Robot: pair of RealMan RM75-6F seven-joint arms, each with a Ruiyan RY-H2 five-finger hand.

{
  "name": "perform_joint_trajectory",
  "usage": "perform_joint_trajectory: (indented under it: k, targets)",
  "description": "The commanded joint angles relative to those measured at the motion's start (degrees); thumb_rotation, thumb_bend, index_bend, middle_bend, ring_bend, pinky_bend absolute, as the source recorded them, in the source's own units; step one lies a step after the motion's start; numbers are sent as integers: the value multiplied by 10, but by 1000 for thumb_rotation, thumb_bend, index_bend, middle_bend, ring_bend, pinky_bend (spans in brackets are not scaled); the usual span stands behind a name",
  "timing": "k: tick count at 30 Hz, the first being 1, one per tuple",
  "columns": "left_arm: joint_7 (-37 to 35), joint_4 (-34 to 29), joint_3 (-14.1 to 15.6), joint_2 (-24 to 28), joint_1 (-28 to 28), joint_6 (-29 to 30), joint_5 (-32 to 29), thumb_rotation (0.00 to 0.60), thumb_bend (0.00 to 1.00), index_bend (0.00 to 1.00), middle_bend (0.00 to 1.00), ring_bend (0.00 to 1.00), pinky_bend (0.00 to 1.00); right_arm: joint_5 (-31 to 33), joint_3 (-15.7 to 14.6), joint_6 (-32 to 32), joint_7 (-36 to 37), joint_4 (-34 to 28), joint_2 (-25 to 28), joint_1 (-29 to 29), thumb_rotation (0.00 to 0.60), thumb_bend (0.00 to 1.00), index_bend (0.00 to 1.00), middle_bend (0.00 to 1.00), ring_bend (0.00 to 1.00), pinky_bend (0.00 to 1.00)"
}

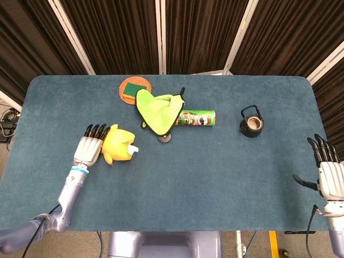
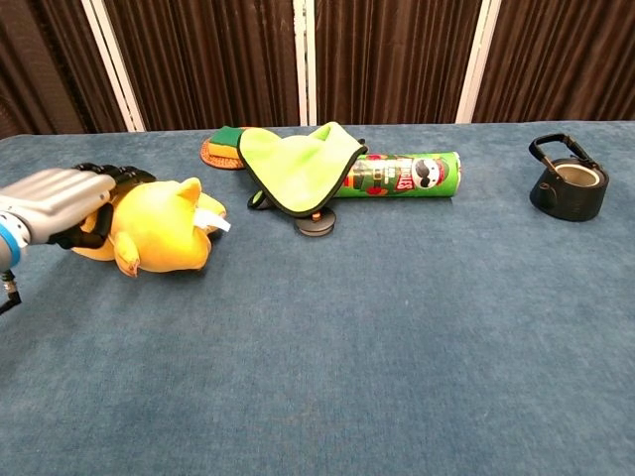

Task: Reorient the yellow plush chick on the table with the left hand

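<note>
The yellow plush chick [image 1: 121,146] lies on its side on the left part of the blue table [image 1: 215,177], a white tag poking out toward the right. My left hand [image 1: 90,148] lies over its head end with the fingers stretched along it. In the chest view the left hand [image 2: 58,204] covers the chick's [image 2: 164,233] left end, and I see no firm grip there. At the table's right edge my right hand [image 1: 329,173] hovers with its fingers spread and nothing in it; the chest view does not show it.
A lime green cloth [image 1: 157,110] is draped over the end of a green chips can [image 1: 198,118] at the middle back, with a small black disc [image 1: 164,138] just in front. An orange coaster with a green sponge [image 1: 134,87] lies behind. A black kettle [image 1: 251,122] stands at the right.
</note>
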Motion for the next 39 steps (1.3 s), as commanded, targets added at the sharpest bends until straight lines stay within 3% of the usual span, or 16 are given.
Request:
perform_joint_trajectory:
  k: [1,12,21,39]
  targets:
    - [3,5,4,-10,-4,-5,-4,600,1000,0,0,0,0,0,0,-1,2,1,0,0,600,59,18,0,0,0]
    - [15,14,19,-50,-20,21,33,600,1000,0,0,0,0,-4,-1,5,0,-2,1,-1,600,59,18,0,0,0]
    - [39,3,28,-46,-15,71,66,600,1000,0,0,0,0,-5,1,12,4,-5,4,-4,600,60,18,0,0,0]
    - [-3,88,36,-54,-4,35,44,600,1000,0,0,0,0,-11,-4,11,-13,-10,0,-3,600,60,17,0,0,0]
